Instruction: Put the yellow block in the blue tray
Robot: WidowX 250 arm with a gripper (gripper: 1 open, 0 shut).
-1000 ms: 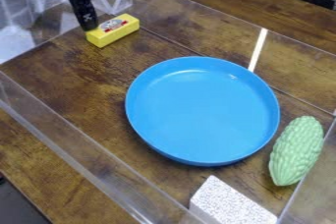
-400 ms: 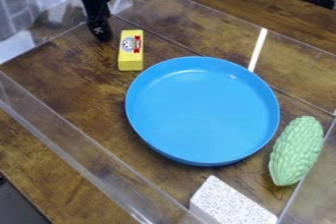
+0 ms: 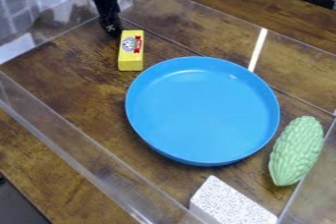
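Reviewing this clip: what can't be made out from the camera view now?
- Gripper fingertips: dark, small and blurred together; whether they touch the yellow block is unclear.
- Upper arm: cut off by the top edge.
- Yellow block's sticker: too small to read.
- Underside of the blue tray: hidden by the tray itself.
- White speckled block: bottom side hidden beneath it.

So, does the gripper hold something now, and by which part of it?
Nothing is held: the yellow block lies on the wooden table, and the gripper is just behind it.
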